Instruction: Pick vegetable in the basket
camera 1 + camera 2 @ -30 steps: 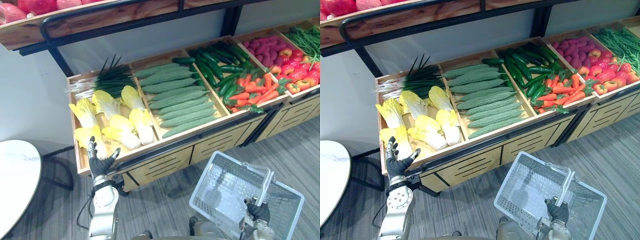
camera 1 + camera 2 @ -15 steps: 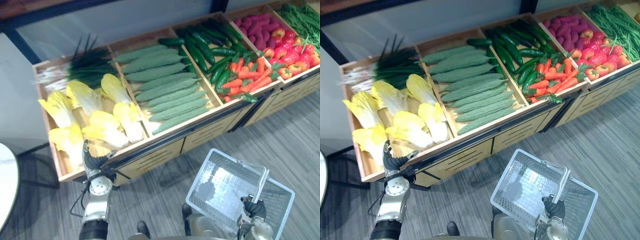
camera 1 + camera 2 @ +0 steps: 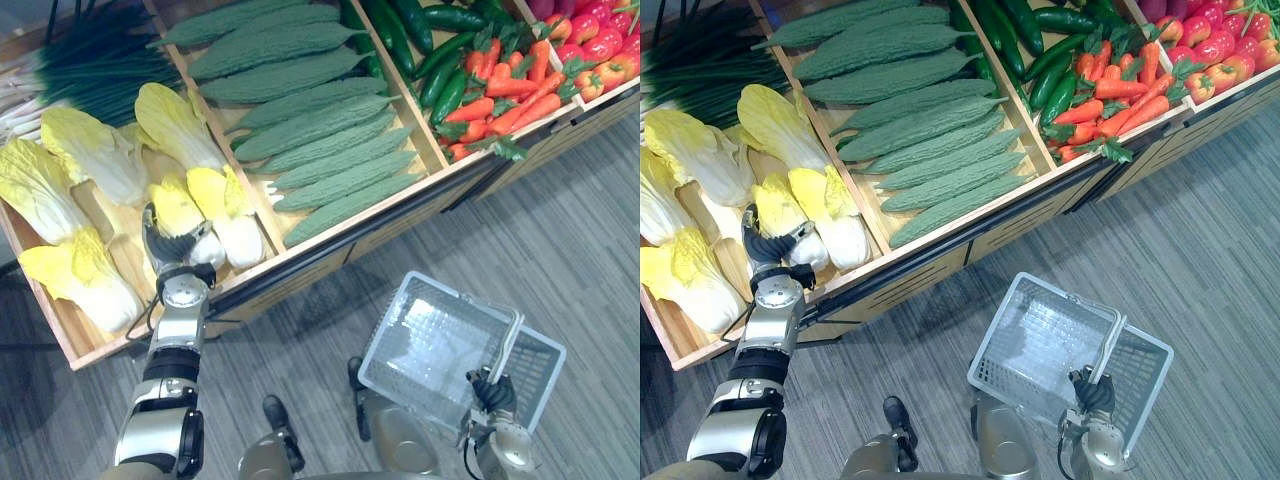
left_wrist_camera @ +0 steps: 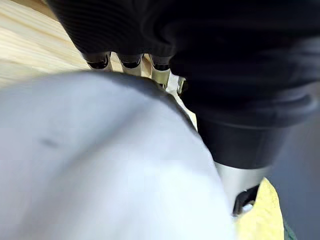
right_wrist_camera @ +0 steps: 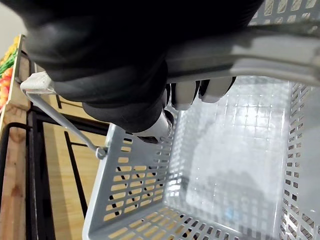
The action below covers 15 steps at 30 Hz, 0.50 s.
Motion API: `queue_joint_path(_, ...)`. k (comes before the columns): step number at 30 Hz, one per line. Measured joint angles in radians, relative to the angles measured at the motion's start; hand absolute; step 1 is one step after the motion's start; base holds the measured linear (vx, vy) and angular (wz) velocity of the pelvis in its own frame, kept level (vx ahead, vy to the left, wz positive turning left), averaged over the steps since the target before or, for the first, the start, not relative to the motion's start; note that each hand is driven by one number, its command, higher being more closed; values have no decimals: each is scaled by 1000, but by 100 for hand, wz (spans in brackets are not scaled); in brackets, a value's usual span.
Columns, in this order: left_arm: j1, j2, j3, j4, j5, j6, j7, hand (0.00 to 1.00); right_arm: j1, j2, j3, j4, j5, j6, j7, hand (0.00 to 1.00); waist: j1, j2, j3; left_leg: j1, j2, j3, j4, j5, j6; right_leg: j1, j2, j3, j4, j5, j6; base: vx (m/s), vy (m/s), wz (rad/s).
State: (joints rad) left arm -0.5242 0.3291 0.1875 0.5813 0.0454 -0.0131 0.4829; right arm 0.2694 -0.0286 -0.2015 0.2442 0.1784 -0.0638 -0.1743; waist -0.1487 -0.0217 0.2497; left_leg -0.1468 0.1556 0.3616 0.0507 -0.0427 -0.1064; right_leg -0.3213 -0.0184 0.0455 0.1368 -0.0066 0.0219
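Over the wooden crate of cabbages, the left hand is open beside a pale yellow cabbage with a white base, which lies in the crate. Lower right, the right hand clenches the handle of the grey perforated plastic basket.

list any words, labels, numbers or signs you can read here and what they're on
None: no word, number or sign can be read in these views.
The light wooden display crates show no tags, and the grey perforated plastic basket shows no label.
The left hand, open beside a yellow and white cabbage, and the right hand, closed on the basket's handle, show no legible print.
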Motion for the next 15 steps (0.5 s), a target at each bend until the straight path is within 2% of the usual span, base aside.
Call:
queue_joint_path(7, 6, 10, 0, 2, -17, -3, -16, 100, -10, 0, 2, 5, 0, -1, -1, 100, -1, 1, 3, 2, -7, 5, -2, 0, 0, 7, -1, 17, -32, 33, 6, -33, 13, -7)
queue_joint_path(10, 64, 13, -9, -106, -8, 4, -20, 100, -10, 0, -2, 10, 0, -1, -1, 100, -2, 3, 5, 21, -7, -1, -2, 0, 0, 34, -2, 14, -44, 38, 7, -25, -3, 4)
queue_joint_path(15, 164, 4, -40, -366, 82, -2, -22, 100, -16, 0, -28, 28, -1, -5, 1, 100, 0, 7, 7, 41, -13, -27, -10, 6, 10, 79, -8, -4, -82, 55, 11, -19, -3, 14)
